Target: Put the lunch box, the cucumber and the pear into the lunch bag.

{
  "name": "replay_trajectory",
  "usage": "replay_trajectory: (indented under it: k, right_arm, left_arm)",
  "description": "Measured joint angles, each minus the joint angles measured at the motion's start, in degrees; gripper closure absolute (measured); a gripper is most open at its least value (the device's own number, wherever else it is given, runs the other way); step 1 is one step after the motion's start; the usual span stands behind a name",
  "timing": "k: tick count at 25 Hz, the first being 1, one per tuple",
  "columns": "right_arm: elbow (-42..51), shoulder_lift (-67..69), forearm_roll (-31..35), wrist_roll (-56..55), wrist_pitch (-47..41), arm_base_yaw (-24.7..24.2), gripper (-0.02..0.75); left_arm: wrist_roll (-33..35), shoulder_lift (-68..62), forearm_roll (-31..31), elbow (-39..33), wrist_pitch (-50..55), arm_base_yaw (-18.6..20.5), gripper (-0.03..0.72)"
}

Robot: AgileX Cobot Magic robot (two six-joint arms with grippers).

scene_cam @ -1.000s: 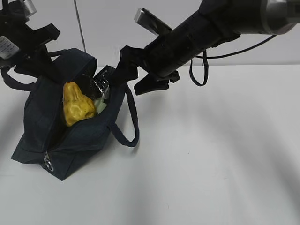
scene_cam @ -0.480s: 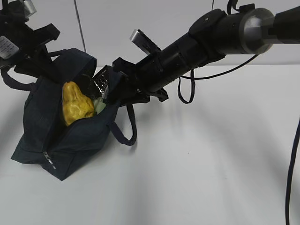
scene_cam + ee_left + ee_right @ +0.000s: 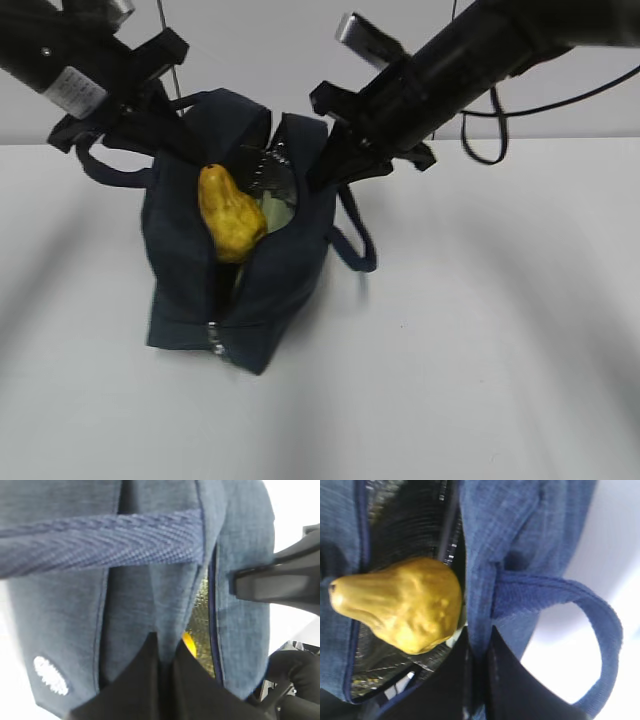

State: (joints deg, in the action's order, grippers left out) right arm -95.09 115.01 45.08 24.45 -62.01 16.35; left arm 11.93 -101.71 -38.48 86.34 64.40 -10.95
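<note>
Frame centre: I have both claws pinched on the lunch bag [image 3: 200,290] rims, left claw [image 3: 162,655], right claw [image 3: 477,650]; pear [image 3: 230,212] protrudes.

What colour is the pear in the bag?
Yellow with brownish patches. The pear shows best in the right wrist view.

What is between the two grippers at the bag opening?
In the exterior view, the pear sticks out of the open bag between the left gripper and right gripper, each pinching a bag edge.
</note>
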Motion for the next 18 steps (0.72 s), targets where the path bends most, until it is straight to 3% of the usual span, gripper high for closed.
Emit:
replay_trajectory:
  k: [7, 12, 18]
  right_arm:
    - [-1.2, -4.7, -12.1, -4.1, -4.0, -0.6, 0.741]
    - [-2.8, -4.6, -18.2, -6.1, -4.2, -0.6, 0.741]
    - [-5.6, -4.5, -19.7, -6.8, -5.0, -0.6, 0.742]
  left_arm:
    - [0.0, -0.7, -2.4, -0.1, -8.8, -9.6, 0.687]
    - [0.0, -4.0, -3.4, -0.1, -10.6, -11.0, 0.687]
    - [0.0, -5.4, -4.2, -0.1, -10.8, -11.0, 0.687]
